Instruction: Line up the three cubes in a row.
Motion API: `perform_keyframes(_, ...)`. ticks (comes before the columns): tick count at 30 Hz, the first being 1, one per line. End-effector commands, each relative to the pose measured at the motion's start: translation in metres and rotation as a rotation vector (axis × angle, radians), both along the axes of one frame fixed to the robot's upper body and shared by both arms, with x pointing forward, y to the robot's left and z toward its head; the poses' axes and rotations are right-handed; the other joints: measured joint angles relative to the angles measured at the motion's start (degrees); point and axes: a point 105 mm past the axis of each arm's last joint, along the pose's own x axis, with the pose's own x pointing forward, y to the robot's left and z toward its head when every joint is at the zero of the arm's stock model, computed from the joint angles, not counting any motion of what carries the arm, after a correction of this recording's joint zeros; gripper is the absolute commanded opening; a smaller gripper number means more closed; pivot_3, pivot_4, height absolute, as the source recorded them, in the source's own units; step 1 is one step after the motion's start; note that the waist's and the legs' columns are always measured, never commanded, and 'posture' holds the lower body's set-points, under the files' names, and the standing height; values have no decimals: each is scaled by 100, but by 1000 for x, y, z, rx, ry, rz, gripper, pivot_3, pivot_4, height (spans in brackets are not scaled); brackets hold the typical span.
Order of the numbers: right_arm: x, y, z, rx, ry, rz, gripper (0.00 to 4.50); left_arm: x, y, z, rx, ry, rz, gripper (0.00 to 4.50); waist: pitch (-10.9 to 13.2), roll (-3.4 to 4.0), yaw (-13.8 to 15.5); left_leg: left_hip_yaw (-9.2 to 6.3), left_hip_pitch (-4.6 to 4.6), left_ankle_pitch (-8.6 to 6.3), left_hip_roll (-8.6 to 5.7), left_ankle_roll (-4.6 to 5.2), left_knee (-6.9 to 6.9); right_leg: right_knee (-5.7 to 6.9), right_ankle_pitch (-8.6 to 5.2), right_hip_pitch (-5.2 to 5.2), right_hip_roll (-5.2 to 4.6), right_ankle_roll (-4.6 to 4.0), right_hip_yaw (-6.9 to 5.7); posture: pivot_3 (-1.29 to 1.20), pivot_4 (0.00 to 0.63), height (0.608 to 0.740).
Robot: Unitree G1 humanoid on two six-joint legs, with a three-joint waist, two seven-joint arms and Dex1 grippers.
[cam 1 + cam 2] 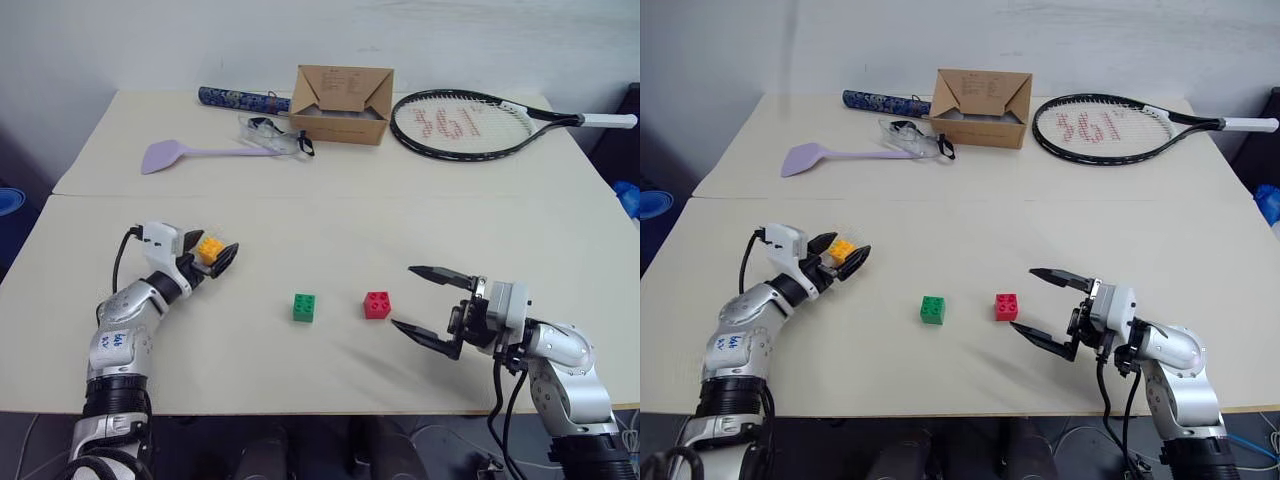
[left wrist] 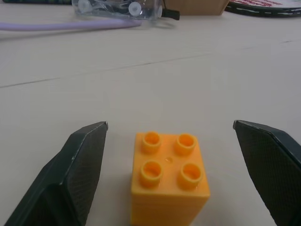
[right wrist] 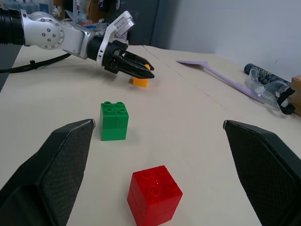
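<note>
Yellow-orange cube (image 2: 168, 181) standing studs-up on the tabletop (image 1: 330, 220) between the fingers of the left gripper (image 1: 213, 254), at about 9 o'clock on the tabletop; fingers (image 2: 70, 174) spread apart on either side, a clear gap between each pad and the cube in the left wrist view, so not clamped. Green cube (image 1: 305, 307) next, near 6 o'clock, well apart from the yellow-orange one and a little nearer the front edge. Red cube (image 1: 377, 304) just beyond, at 3 o'clock of the green one, near but not touching, roughly level with it. Right gripper (image 1: 432, 308) further on, at 3 o'clock of the red cube, fingers (image 3: 56, 169) wide apart and empty, tips pointing toward the red cube without reaching it. Along the far side, 10 to 2 o'clock: lilac spatula (image 1: 185, 153), dark patterned tube (image 1: 240, 98), clear goggles (image 1: 272, 135), open cardboard box (image 1: 342, 104), black tennis racket (image 1: 470, 124).
</note>
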Motion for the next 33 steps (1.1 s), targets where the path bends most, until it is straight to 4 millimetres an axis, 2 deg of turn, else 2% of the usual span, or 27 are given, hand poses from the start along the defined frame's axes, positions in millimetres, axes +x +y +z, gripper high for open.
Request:
perform_keyframes(1, -3, -1, 9, -3, -43, -16, 4500, -3, 6, 6, 17, -27, 6, 3615, 0, 0, 0, 0, 0, 0, 0, 0, 0, 0, 0, 0, -1, 0, 0, 0, 150, 740)
perform_keyframes(8, -5, -7, 7, -9, -32, -41, 4500, -9, 13, 15, 57, -57, -49, 1499, 0, 0, -1, -2, 0, 0, 0, 0, 1, 0, 0, 0, -4, 0, 0, 0, 150, 740)
perform_keyframes(12, -5, -10, 12, -18, -38, -38, 4500, -36, 0, 32, 136, -74, -356, 1506, 0, 0, -6, -2, 0, 0, 0, -1, 0, 0, 0, -1, -4, 0, 1, 0, 150, 740)
perform_keyframes(14, -4, -12, 20, -28, -46, -25, 4500, -64, -7, 42, 221, -55, -632, 1506, 1, 0, -19, -1, -2, -1, 1, -2, 0, -1, 0, -5, -4, 0, 1, 0, 150, 740)
perform_keyframes(16, -4, -16, 24, -59, -33, -1, 4500, -74, -3, 38, 449, -26, -815, 1506, 4, 2, -21, -2, -6, -2, 4, -4, 5, 2, -2, -10, -3, -4, -1, 0, 150, 740)
perform_keyframes(19, -4, -23, 22, -98, 1, 22, 4500, -78, 2, 31, 552, 46, -992, 1506, 0, 12, 43, -5, -6, -2, 1, -6, 13, -12, -6, -10, -7, -11, -4, 0, 150, 740)
perform_keyframes(24, -2, -29, 21, -121, 12, 20, 4500, -66, -2, 22, 614, 71, -1089, 1506, 4, 6, 43, -3, -12, -1, -2, -1, 15, 4, -4, -11, -4, -7, -5, 0, 150, 740)
perform_keyframes(27, -3, -31, 23, -124, 9, 6, 4500, -59, -9, 14, 589, 67, -1107, 1506, 4, 6, 17, -3, -18, -1, -2, 1, 16, 9, -3, -14, -1, -5, -9, 0, 150, 740)
perform_keyframes(33, -10, -34, 20, -132, 21, -26, 4500, -61, -26, -1, 525, 60, -1168, 1506, 6, 3, 5, -4, -19, 0, 0, 5, 18, 8, -2, -13, 0, -4, -12, 0, 150, 740)
